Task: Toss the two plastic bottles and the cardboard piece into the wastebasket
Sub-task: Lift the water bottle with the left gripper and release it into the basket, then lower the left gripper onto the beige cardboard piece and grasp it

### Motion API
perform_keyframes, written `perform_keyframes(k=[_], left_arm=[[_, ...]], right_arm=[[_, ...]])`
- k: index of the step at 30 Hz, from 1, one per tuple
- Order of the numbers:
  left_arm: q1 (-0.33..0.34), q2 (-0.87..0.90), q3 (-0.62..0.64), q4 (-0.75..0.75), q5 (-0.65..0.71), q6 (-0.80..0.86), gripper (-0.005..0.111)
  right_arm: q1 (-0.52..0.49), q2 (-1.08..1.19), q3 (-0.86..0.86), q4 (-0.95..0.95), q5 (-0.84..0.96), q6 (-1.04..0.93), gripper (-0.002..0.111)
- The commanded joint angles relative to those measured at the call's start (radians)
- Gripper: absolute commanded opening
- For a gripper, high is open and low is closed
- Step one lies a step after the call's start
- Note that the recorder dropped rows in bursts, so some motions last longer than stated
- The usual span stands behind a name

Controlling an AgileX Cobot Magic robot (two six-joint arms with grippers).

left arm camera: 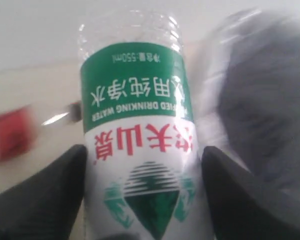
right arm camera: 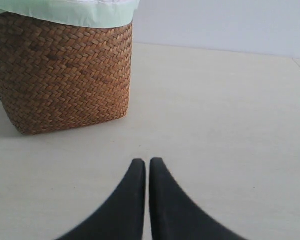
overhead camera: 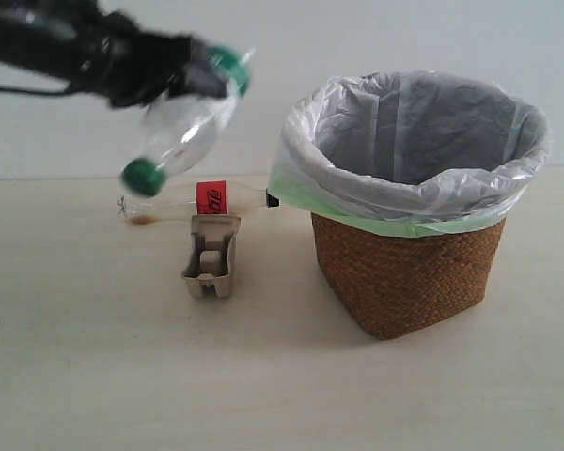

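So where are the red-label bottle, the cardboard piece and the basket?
red-label bottle (overhead camera: 211, 198): exterior view, on its red label.
cardboard piece (overhead camera: 209, 285): exterior view, on its near end.
basket (overhead camera: 404, 272): exterior view, on its woven wall.

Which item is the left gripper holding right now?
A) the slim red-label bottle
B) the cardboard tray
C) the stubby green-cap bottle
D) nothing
C: the left gripper is clamped on the green-cap bottle, held tilted in the air, while the red-label bottle and the cardboard tray lie on the table.
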Motion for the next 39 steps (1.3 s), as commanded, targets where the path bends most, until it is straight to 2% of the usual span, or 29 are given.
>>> perform_keyframes(k=[1, 2, 5, 8, 10, 20, 22, 25, 30, 36, 39], left_arm=[[-0.1, 0.058, -0.238, -0.318, 0.062, 0.229, 0.032], [-0.125, 0.085, -0.278, -0.304, 0.079, 0.208, 0.055], [-0.171, 0.144, -0.343, -0.183, 0.093, 0.132, 0.109], [-0.191, 0.191, -0.366, -0.032, 0.089, 0.016, 0.107], [-0.193, 0.208, -0.368, 0.006, 0.064, -0.04, 0.107], [-0.192, 0.204, -0.38, 0.028, 0.026, -0.033, 0.107], [-0.192, 0.194, -0.38, 0.107, 0.026, -0.048, 0.107], [-0.188, 0.173, -0.38, 0.274, 0.044, -0.18, 0.107], [-0.157, 0.156, -0.38, 0.538, 0.145, -0.329, 0.107], [-0.092, 0.177, -0.378, 0.589, 0.386, -0.313, 0.107], [-0.06, 0.193, -0.378, 0.639, 0.438, -0.344, 0.107]], right_arm=[[-0.005, -0.005, -0.001, -0.001, -0.004, 0.0, 0.0], [-0.005, -0.005, -0.001, -0.001, -0.004, 0.0, 0.0], [-0.005, -0.005, -0.001, -0.001, -0.004, 0.0, 0.0], [-0.005, -0.005, -0.001, -0.001, -0.004, 0.0, 0.0], [-0.005, -0.005, -0.001, -0.001, -0.004, 0.0, 0.0], [-0.005, -0.005, -0.001, -0.001, -0.004, 0.0, 0.0], [-0.005, -0.005, -0.001, -0.001, -0.004, 0.0, 0.0], [-0.005, -0.005, -0.001, -0.001, -0.004, 0.0, 0.0], [-0.005, -0.005, -0.001, -0.001, -0.004, 0.0, 0.0], [-0.005, -0.005, -0.001, -0.001, -0.004, 0.0, 0.0], [-0.005, -0.005, -0.001, -0.001, -0.004, 0.0, 0.0]])
